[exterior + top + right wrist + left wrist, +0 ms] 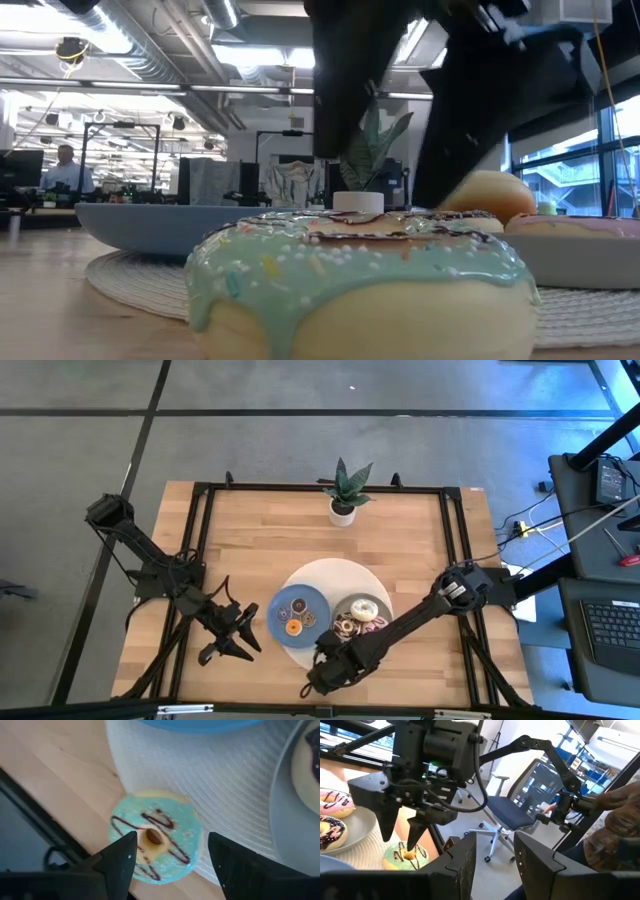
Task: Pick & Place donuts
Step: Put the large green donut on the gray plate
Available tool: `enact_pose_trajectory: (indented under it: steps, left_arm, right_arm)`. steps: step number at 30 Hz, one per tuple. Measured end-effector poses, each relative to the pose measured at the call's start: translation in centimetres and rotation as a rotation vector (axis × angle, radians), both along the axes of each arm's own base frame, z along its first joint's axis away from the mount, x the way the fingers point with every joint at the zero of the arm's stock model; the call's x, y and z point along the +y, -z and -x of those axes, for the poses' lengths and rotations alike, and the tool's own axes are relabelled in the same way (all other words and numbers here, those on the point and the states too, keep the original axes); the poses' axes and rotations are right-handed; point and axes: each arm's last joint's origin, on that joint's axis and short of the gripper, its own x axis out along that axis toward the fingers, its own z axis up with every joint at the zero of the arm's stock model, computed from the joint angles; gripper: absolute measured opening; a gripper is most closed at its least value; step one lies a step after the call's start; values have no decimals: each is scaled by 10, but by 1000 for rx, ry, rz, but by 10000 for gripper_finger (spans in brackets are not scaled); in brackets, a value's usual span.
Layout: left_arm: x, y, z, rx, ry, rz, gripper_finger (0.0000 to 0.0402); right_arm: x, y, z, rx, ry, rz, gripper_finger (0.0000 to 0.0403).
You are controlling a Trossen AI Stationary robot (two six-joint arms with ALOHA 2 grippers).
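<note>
The green iced donut [155, 842] lies flat, half on the rim of the white round mat [235, 785] and half on the wood; it fills the foreground of the low view [360, 280]. My right gripper [172, 857] hovers open just above it, pointing down, one finger on either side, also seen from the left wrist [400, 837]. The white [364, 608], pink [335, 802] and chocolate [329, 832] donuts lie on the grey plate [383, 608]. Mini rings [293, 627] lie on the blue plate [298, 598]. My left gripper [238, 637] waits open, left of the blue plate.
A potted plant [343, 495] stands near the table's far edge. Black frame rails [200, 560] run along the table's left and right sides. The green donut sits close to the near edge [320, 705]. A person [620, 820] is at a second arm rig beyond the table.
</note>
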Motion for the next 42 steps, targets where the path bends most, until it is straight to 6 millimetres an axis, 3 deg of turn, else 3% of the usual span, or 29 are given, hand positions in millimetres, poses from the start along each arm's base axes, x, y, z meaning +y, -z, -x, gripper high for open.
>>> enact_pose_trajectory:
  steps: [12, 24, 42]
  left_arm:
    - [0, 2, 0, 13, -3, -13, 128]
    - [1, 3, 0, 21, -19, -22, 127]
    - [1, 3, 0, 20, -26, -24, 127]
  right_arm:
    - [2, 25, -1, 50, -2, 29, 240]
    - [4, 27, -2, 74, -18, -42, 234]
    - [3, 22, -1, 99, -74, -9, 93]
